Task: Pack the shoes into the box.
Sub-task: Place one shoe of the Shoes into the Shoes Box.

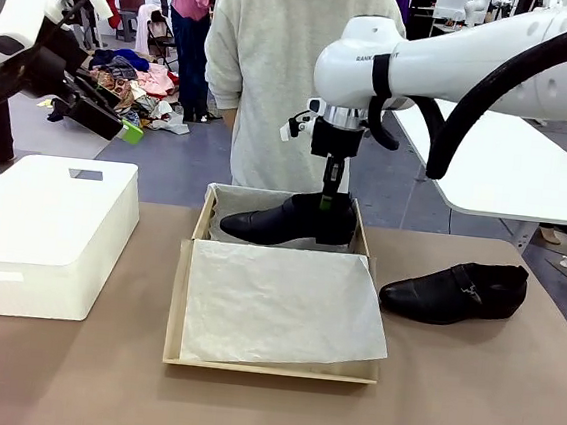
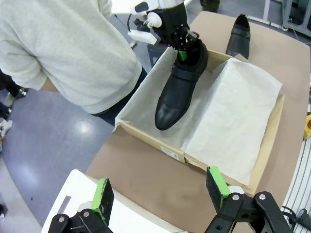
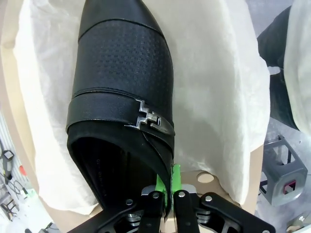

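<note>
One black shoe [image 1: 282,222] hangs over the far half of the brown cardboard box [image 1: 178,303], toe pointing to picture left, above white tissue paper [image 1: 284,308]. My right gripper [image 1: 329,199] comes straight down and is shut on this shoe's rear side rim. The right wrist view shows the gripper [image 3: 167,187] pinching the rim beside the metal buckle [image 3: 150,119] of the shoe [image 3: 121,77]. The other shoe [image 1: 454,292] lies on the table right of the box. My left gripper [image 1: 121,129] hangs open, high at the left. Its wrist view shows the gripper [image 2: 160,189] empty, the shoe [image 2: 182,82] and box [image 2: 160,148] beyond.
A large white plastic box [image 1: 45,235] stands on the table's left side, below my left gripper. A person in a light sweater [image 1: 287,72] stands at the far edge, right behind the cardboard box. Tissue covers the box's near half.
</note>
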Action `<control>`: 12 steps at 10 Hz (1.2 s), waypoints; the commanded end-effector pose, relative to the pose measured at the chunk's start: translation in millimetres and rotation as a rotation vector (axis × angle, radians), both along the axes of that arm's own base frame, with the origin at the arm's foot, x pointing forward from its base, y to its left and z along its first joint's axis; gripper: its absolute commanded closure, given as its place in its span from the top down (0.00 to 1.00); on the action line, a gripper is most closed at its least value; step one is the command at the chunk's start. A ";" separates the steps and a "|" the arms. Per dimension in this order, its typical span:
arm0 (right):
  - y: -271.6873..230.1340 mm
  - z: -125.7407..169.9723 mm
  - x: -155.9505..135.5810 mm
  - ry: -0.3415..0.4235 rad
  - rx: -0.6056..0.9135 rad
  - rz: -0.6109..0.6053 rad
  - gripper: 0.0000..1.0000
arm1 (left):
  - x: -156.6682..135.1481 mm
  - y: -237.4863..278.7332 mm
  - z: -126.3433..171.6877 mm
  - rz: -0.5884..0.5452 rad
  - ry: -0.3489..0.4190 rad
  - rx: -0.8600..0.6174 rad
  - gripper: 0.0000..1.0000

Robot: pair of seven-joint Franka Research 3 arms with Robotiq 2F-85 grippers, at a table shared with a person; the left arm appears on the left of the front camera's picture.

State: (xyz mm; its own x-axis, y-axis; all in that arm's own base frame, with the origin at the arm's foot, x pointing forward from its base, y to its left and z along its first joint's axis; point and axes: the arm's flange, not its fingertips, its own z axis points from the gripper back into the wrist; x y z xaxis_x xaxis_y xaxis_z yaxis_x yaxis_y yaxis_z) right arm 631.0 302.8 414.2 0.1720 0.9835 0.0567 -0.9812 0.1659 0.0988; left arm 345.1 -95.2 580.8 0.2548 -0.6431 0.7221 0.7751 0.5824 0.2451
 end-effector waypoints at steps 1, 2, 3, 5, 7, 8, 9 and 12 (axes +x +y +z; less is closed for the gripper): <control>10.0 -4.2 8.8 -0.018 -0.008 0.005 0.00 | 1.9 0.0 -0.6 -0.006 -0.011 -0.008 1.00; 11.5 -11.0 9.9 -0.015 -0.005 0.004 0.00 | 1.9 0.0 -0.6 -0.006 -0.011 -0.008 1.00; 12.5 -16.8 10.6 -0.007 -0.006 0.006 0.00 | 1.9 0.0 -0.6 -0.006 -0.011 -0.008 1.00; 14.4 -24.2 11.7 0.016 0.004 0.010 0.00 | 1.9 0.0 -0.6 -0.006 -0.011 -0.008 1.00; 14.6 -27.8 12.8 0.035 0.009 0.010 0.03 | 1.9 0.0 -0.6 -0.006 -0.011 -0.008 1.00; 14.8 -27.6 13.0 0.045 0.010 0.012 0.16 | 1.9 0.0 -0.6 -0.006 -0.011 -0.008 1.00; 15.0 -28.0 12.7 0.054 0.014 0.013 0.36 | 1.9 0.0 -0.6 -0.006 -0.011 -0.008 1.00; 13.0 -12.1 8.2 0.052 0.027 0.013 0.95 | 1.9 0.0 -0.6 -0.006 -0.011 -0.008 1.00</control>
